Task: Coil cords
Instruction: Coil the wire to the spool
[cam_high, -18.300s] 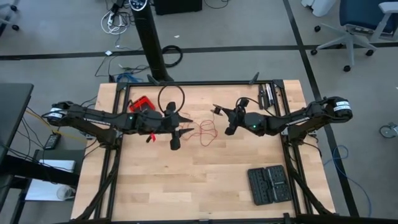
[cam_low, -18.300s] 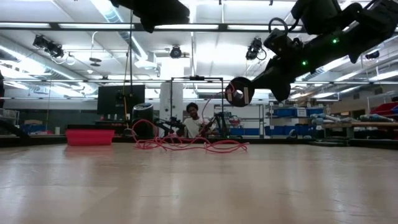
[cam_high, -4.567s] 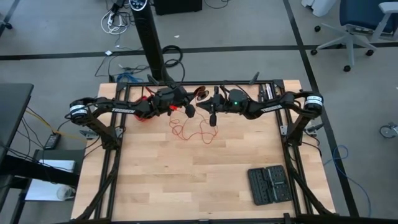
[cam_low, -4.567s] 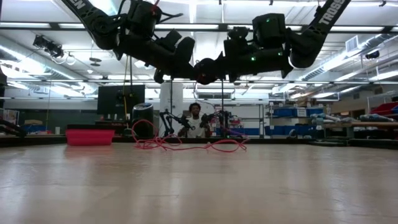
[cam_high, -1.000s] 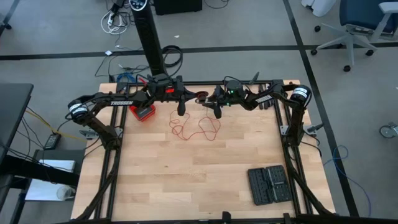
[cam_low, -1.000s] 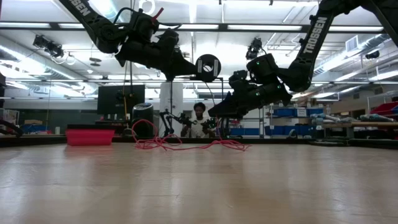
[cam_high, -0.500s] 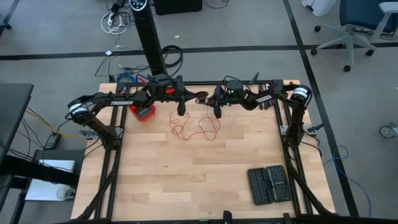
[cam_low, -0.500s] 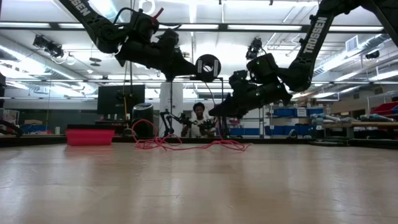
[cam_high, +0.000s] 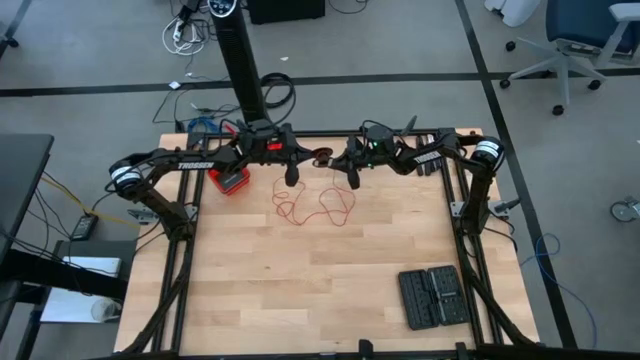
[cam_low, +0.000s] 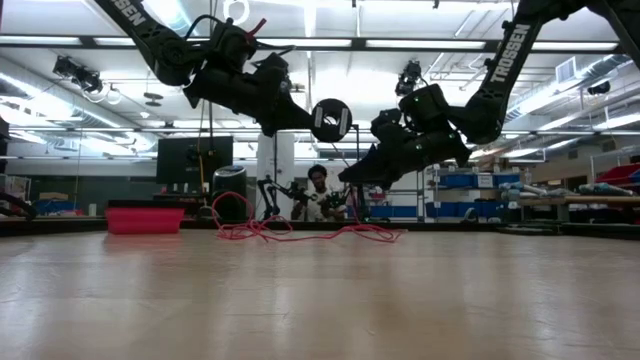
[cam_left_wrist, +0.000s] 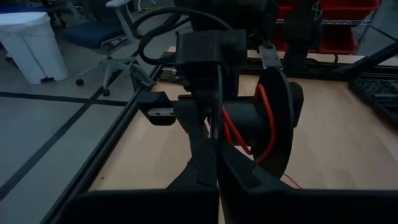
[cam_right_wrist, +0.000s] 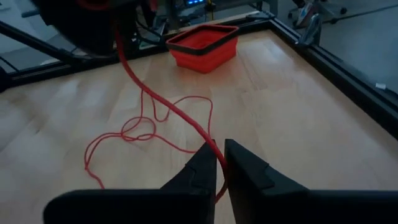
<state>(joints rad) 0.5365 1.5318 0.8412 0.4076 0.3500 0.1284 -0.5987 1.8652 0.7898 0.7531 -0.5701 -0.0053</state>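
Right wrist view: right gripper (cam_right_wrist: 219, 163) apparently pinches red wire (cam_right_wrist: 163, 107).

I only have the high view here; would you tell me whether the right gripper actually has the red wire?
Observer: Yes. Its wrist view shows the right gripper closed on the red wire, which runs straight through it.
Operator: And the small disc between the arms?
Observer: It is a black spool, apparently pinched by its near rim in the shut left gripper, with red wire wound on its hub.
Operator: Is it resting on the table?
Observer: No. The low view shows it held well above the table; only loose loops lie on the wood.
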